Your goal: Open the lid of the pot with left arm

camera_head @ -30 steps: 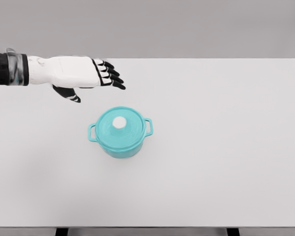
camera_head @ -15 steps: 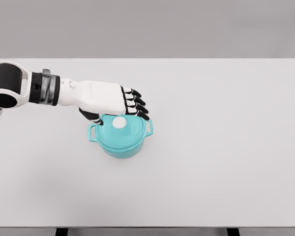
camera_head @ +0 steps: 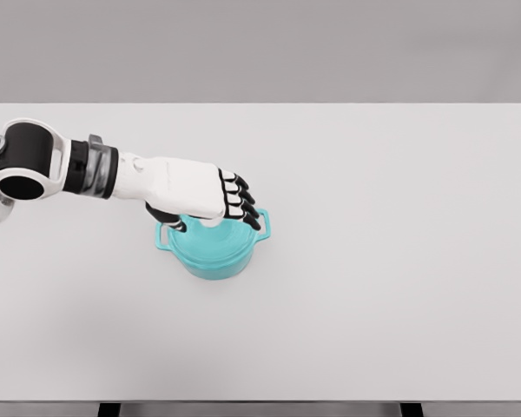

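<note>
Nearest, the teal pot (camera_head: 215,256) stands left of the middle on the white table (camera_head: 391,261). Just behind, the left hand (camera_head: 200,193) lies over its lid (camera_head: 230,233), partly hiding the knob, probably to grip it; whether the fingers (camera_head: 243,207) grasp anything, I cannot tell.

No text, label, brand, number or sign can be read anywhere in the head view.

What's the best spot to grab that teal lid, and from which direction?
Probably the small knob at the lid's centre, taken from straight above: it sits on top of the upright pot. The left hand now partly covers that spot, so the knob itself is partly hidden.
</note>
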